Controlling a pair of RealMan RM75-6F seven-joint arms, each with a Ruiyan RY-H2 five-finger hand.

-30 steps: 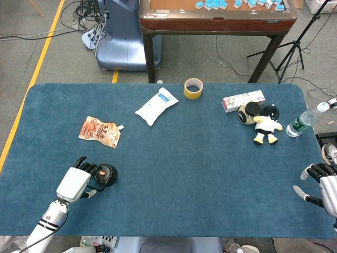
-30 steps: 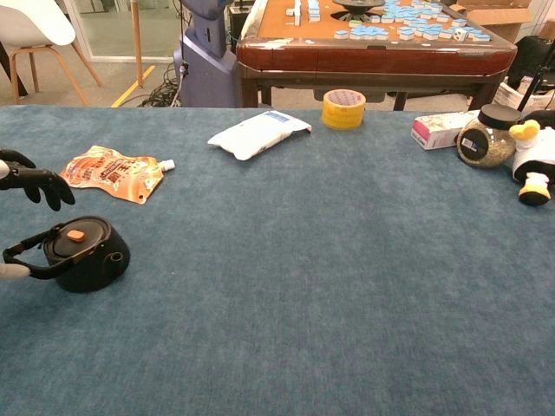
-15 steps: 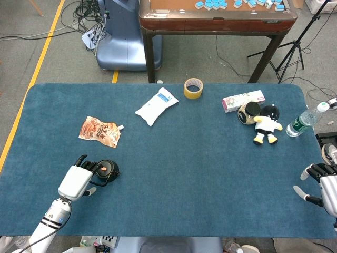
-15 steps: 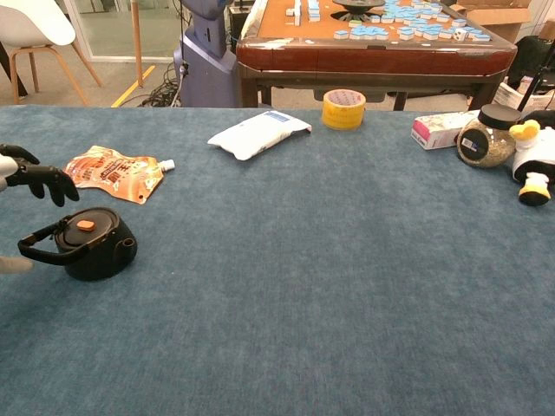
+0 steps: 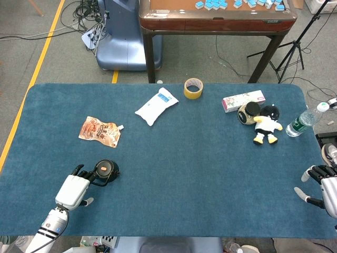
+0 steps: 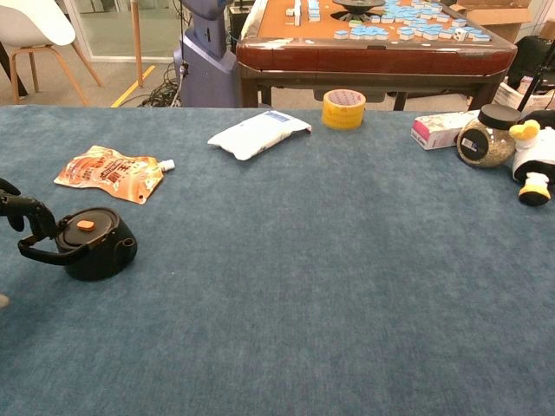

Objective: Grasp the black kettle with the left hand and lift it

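The black kettle [image 5: 105, 171] [image 6: 90, 246] with an orange knob on its lid stands upright on the blue table [image 5: 200, 174], near the front left. Its loop handle points toward my left hand [image 5: 73, 189]. That hand lies just left of and nearer than the kettle, fingers apart. In the chest view its dark fingertips [image 6: 23, 209] hover at the handle's far end without gripping it, and most of the hand is out of that view. My right hand [image 5: 323, 184] hovers at the table's right edge, holding nothing.
An orange pouch [image 5: 100, 131] lies beyond the kettle. Farther back are a white packet [image 5: 156, 106] and a yellow tape roll [image 5: 193, 88]. At the back right are a box [image 5: 243, 100], a jar [image 5: 247, 113], a plush toy [image 5: 267, 124] and a bottle [image 5: 303, 121].
The kettle still stands upright. My left hand has drawn back toward the table's front edge. The right hand is still.
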